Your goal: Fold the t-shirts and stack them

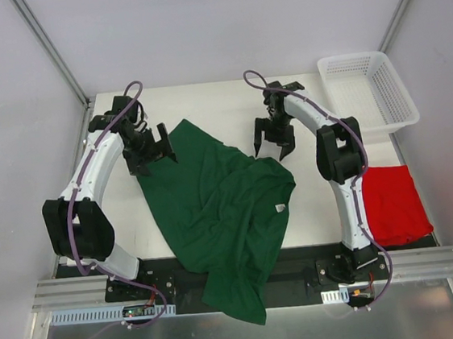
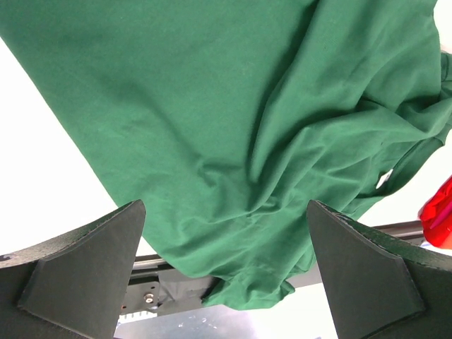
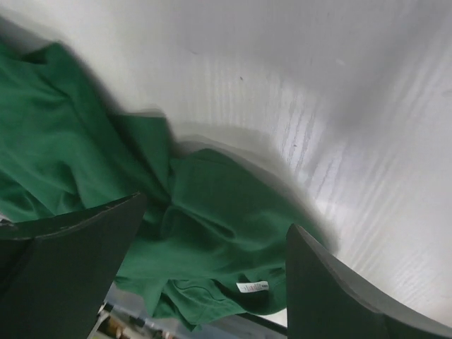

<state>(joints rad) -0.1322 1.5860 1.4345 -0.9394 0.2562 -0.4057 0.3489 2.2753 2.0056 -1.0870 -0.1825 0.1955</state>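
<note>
Two shirts on your table [image 1: 203, 99]: green t-shirt [image 1: 223, 210], crumpled, mid-table, hem over the near edge; red t-shirt [image 1: 392, 205], folded, at right; left gripper [image 1: 154, 154] and right gripper [image 1: 271, 150] both spread, empty, at the green t-shirt's far edge.

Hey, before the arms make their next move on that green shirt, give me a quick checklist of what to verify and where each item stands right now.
1. Left gripper open and empty: ok.
2. Right gripper open and empty: ok.
3. Green t-shirt spread flat: not ok. It is crumpled, and its near end hangs over the front edge of the table.
4. Red t-shirt clear of the green one: ok. It lies at the right, apart from it.
5. Basket out of the way: ok, at the far right corner.
6. Which part of the shirt lies under each gripper: cannot tell.
</note>
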